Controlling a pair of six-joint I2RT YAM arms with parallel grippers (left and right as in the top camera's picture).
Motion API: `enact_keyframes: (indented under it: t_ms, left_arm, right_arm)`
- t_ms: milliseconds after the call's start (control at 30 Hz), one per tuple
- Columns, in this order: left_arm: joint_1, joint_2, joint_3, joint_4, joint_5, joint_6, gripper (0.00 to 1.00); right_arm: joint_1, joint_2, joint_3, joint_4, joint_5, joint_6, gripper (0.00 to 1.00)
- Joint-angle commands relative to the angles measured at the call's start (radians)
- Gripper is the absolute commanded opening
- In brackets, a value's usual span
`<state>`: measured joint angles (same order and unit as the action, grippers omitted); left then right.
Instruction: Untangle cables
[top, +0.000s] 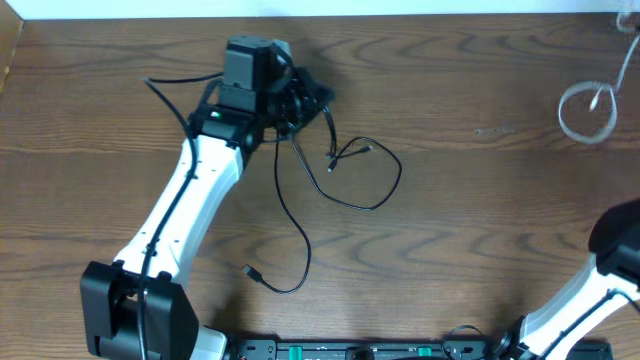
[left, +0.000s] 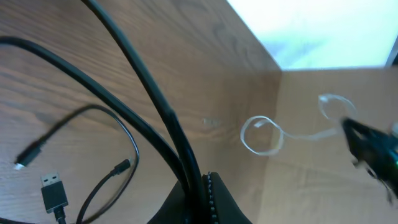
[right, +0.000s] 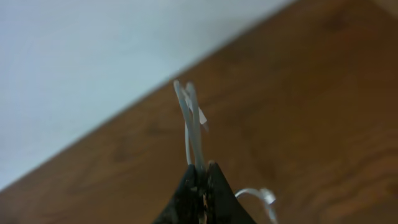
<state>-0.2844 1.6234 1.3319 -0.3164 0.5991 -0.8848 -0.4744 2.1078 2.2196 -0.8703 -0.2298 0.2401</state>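
Black-fingered left gripper (left: 200, 185) is closed tight on two strands of the black cables (left: 166, 115), which trail away over the brown wooden surface (left: 205, 56) in loose loops, plug ends lying free. Farther off, the right gripper (right: 202, 171) is closed too, pinching the white cable (right: 191, 124) between its tips; the slack curls in a loop near the surface's far right corner.

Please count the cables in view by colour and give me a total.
Black cables: 2, as far as the tangle can be traced
White cable: 1
Total: 3
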Motion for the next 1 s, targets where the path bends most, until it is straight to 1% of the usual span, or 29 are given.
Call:
enact_keyframes:
  t_ms: [0,167,200,233,267,300,333,367,433,533,600,633,667,700,733,833,900,967]
  left_arm:
    - [-0.02,-0.005,0.013,-0.011,0.002,0.043,0.07]
    - [-0.038,-0.005,0.013,-0.039,-0.003,0.043,0.07]
    - [-0.042,-0.005,0.013,-0.039,-0.006,0.043,0.07]
    - [-0.043,-0.005,0.013,-0.039,-0.006,0.043,0.07]
    - [-0.045,-0.005,0.013,-0.039,-0.006,0.043,0.07]
    - [-0.047,-0.005,0.013,-0.04,-0.006,0.043,0.07]
    - [-0.047,-0.005,0.013,-0.042,-0.005,0.047,0.07]
    - [-0.047,-0.005,0.013,-0.047,-0.001,0.055,0.08]
    - [-0.047,-0.005,0.013,-0.05,0.021,0.087,0.07]
    - [-0.047,-0.005,0.013,-0.051,0.062,0.153,0.08]
    - [-0.048,-0.005,0.013,-0.054,0.074,0.177,0.13]
    - [-0.048,-0.005,0.013,-0.071,0.079,0.203,0.22]
    - [-0.048,-0.005,0.013,-0.081,0.086,0.222,0.28]
    - [-0.05,-0.005,0.013,-0.116,0.104,0.27,0.43]
    - [-0.053,-0.005,0.013,-0.143,0.109,0.292,0.51]
    - [-0.078,-0.005,0.013,-0.255,0.116,0.399,0.68]
    - [-0.097,-0.005,0.013,-0.333,0.116,0.479,0.82]
    - [-0.105,-0.005,0.013,-0.41,0.116,0.543,0.88]
  right_arm:
    - [-0.037,0.079,0.002,-0.002,0.094,-0.029,0.01]
    - [-0.07,0.146,0.002,-0.035,0.112,-0.023,0.01]
    - [-0.076,0.153,0.002,-0.04,0.115,-0.013,0.03]
    - [-0.081,0.158,0.002,-0.048,0.115,0.003,0.16]
    - [-0.089,0.159,0.002,-0.057,0.115,0.029,0.48]
    - [-0.092,0.159,0.002,-0.059,0.112,0.051,0.66]
    - [-0.098,0.155,0.003,-0.062,0.088,0.073,0.77]
    - [-0.108,0.144,0.003,-0.066,0.031,0.078,0.86]
    - [-0.12,0.124,0.003,-0.069,-0.05,0.078,0.99]
    - [-0.13,0.072,0.003,-0.101,-0.157,0.078,0.99]
    - [-0.127,0.035,0.003,-0.148,-0.182,0.078,0.99]
    - [-0.119,0.005,0.003,-0.19,-0.19,0.077,0.99]
    - [-0.116,-0.007,0.003,-0.207,-0.192,0.076,0.99]
    - [-0.105,-0.034,0.003,-0.24,-0.192,0.073,0.99]
    - [-0.097,-0.048,0.003,-0.253,-0.192,0.073,0.99]
    - [-0.066,-0.088,0.003,-0.294,-0.192,0.072,0.99]
    - [-0.035,-0.11,0.003,-0.325,-0.192,0.065,0.99]
    - [-0.003,-0.119,0.003,-0.35,-0.192,0.04,0.99]
